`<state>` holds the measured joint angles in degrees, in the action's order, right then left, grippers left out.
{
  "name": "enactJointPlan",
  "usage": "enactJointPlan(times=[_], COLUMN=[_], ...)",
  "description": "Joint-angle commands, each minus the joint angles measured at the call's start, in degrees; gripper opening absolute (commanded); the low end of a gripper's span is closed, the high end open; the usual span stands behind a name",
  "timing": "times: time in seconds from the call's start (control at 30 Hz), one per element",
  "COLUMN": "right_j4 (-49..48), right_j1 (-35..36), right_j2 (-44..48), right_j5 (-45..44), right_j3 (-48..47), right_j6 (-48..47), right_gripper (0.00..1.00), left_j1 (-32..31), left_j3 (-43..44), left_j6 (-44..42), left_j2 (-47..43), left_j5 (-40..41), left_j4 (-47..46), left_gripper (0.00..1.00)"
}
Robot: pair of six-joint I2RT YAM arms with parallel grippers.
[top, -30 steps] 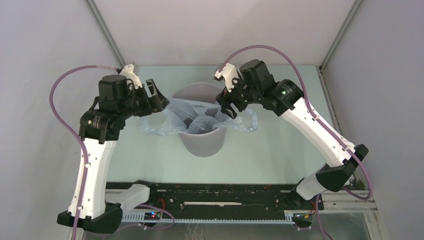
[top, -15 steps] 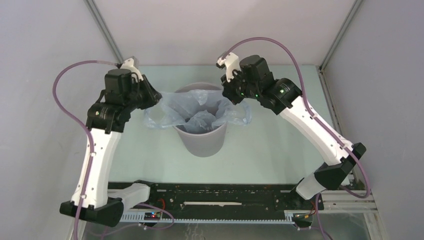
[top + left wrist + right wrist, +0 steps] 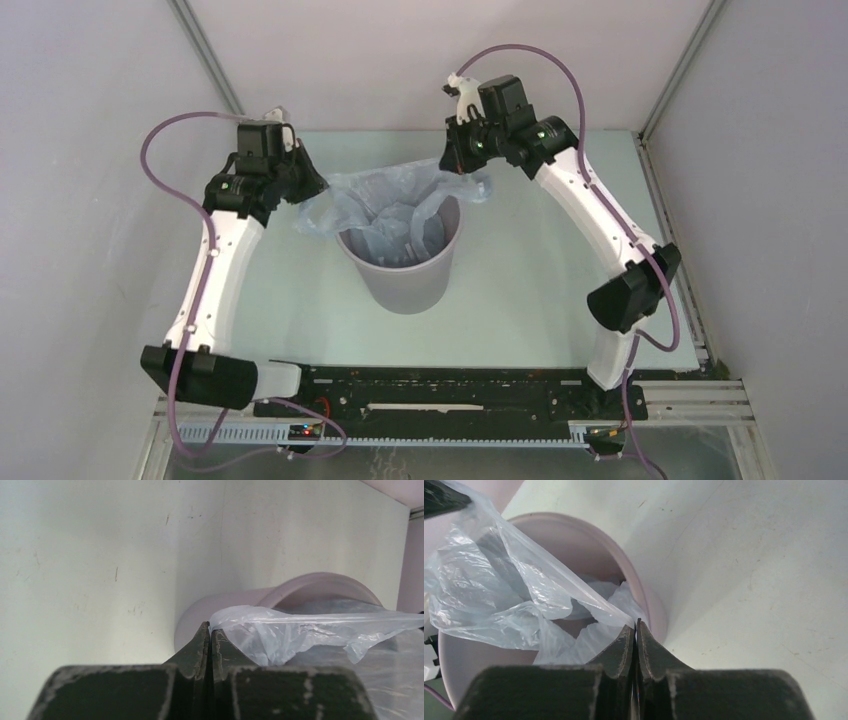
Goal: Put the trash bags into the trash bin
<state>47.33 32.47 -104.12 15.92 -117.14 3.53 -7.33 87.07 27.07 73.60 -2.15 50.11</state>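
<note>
A: While both jaws sit pinched tight, what's in them?

B: My left gripper (image 3: 210, 628) nips the edge of the bag (image 3: 300, 632) right at its tips; my right gripper (image 3: 635, 628) pinches the opposite edge. I judge the film light, floppy and slippery, so edges are my hold. Beyond the tips, its middle sags into the bin (image 3: 400, 285).

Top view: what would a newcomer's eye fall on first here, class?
A crinkly pale-blue bag is stretched across the mouth of the grey bin at the centre, part of it sagging inside. The left gripper and right gripper flank the rim, each shut on an edge of the film.
</note>
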Motion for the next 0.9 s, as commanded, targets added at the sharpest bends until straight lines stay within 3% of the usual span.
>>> enactJointPlan(times=[0.0, 0.37, 0.67, 0.73, 0.87], right_j4=[4.62, 7.2, 9.26, 9.22, 11.14], right_j1=[-2.91, -6.18, -7.78, -7.77, -7.86], right_j2=[-3.64, -10.98, -9.57, -8.13, -6.56], right_j5=[3.8, 7.77, 9.81, 9.49, 8.63], right_j3=[-8.25, -13.15, -5.81, -4.22, -4.92], right_j6=[3.34, 5.21, 6.12, 7.18, 8.8], right_gripper=[0.13, 0.14, 0.12, 0.18, 0.4], left_j1=[2.35, 4.52, 4.64, 4.67, 4.62], left_j3=[1.44, 5.06, -0.56, -2.41, -4.16], left_j6=[0.26, -1.46, -0.91, -0.41, -0.29], left_j2=[3.33, 11.02, 9.74, 7.56, 4.37], left_j5=[-1.09, -3.47, -4.95, -4.21, -3.87], left_j4=[-2.58, -0.71, 3.74, 3.53, 3.66], left_gripper=[0.04, 0.05, 0.1, 0.14, 0.25])
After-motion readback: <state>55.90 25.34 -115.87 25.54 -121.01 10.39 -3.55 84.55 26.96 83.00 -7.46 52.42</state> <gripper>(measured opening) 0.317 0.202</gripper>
